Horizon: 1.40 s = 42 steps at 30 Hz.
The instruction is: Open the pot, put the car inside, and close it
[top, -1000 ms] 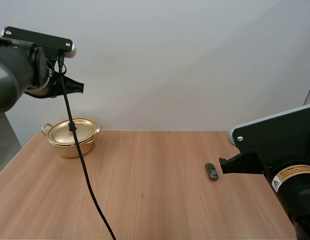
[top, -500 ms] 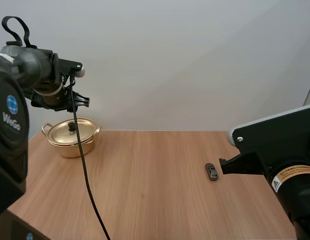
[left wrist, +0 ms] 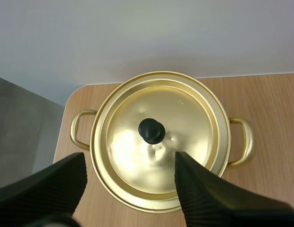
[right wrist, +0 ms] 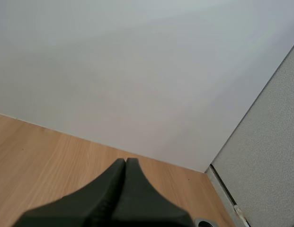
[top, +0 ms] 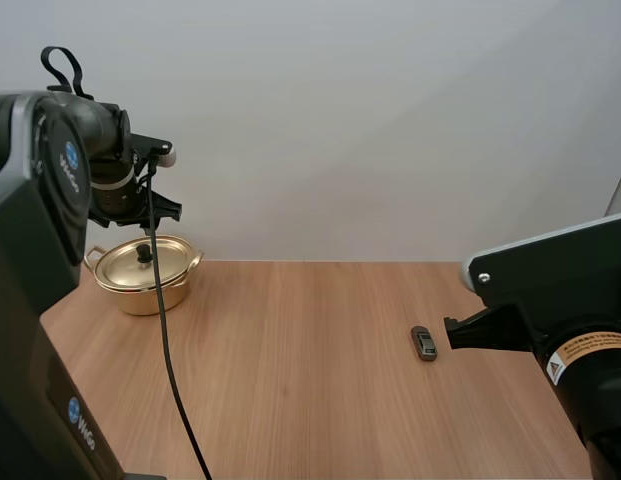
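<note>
The left gripper point(left wrist: 130, 163) hangs over the gold pot point(left wrist: 137, 203), fingers point(left wrist: 52, 184) wide apart. The lid point(left wrist: 184, 118) sits on the pot, black knob point(left wrist: 151, 131) on top.

The left arm point(top: 30, 260) is a bulky dark-grey and black shell with a round blue badge point(top: 70, 165) and white "WeGo" lettering point(top: 85, 436). The right arm point(top: 550, 295) is matte black, with a pale edge along a flat plate, small silver screws point(top: 480, 277) and a yellow-and-white warning label point(top: 588, 352) (its print too small to read). The left gripper point(left wrist: 129, 161) has black fingers point(left wrist: 52, 184) ribbed on their inner faces, and the right gripper point(right wrist: 124, 163) is smooth black.
</note>
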### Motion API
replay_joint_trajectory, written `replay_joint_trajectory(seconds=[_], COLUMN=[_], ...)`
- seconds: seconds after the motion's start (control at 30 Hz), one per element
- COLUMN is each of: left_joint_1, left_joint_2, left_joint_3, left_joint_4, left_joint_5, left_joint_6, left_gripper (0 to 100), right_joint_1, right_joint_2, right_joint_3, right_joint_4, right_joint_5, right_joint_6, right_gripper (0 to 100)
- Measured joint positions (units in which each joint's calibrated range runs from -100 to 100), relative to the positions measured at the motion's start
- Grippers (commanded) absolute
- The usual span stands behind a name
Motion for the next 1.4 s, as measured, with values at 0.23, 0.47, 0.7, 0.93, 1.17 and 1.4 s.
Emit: replay_joint_trajectory(seconds=[0.23, 0.47, 0.7, 0.93, 1.17, 1.4], left_joint_1=[0.0, 0.0, 0.0, 0.0, 0.0, 0.0], left_joint_2=[5.6, 9.5, 13.4, 16.0, 17.3, 13.6], left_joint_3=[-0.4, -3.2, -6.4, -7.0, -7.0, -8.3], left_joint_4=[0.0, 0.0, -0.1, -1.4, -3.5, -6.4], left_joint_5=[-2.3, -3.7, -3.9, -3.4, -4.9, -5.8], left_joint_6=[0.7, 0.9, 3.0, 3.1, 3.1, 3.1], left_gripper=[89, 89, 88, 56, 0, 0], right_joint_1=[-1.0, -2.1, -3.7, -4.5, -4.9, -4.9], right_joint_2=[0.0, 0.0, 0.0, 0.0, 0.0, 0.7], right_joint_3=[0.0, 0.0, 0.0, 0.0, 0.0, 0.0], right_joint_4=[0.0, 0.0, 0.2, 0.3, 0.3, 1.3], right_joint_5=[0.0, 0.0, -0.2, -0.2, -0.2, -1.8], right_joint_6=[0.0, 0.0, 0.0, 0.0, 0.0, 0.0], right_gripper=[0, 0, 0, 0, 0, 0])
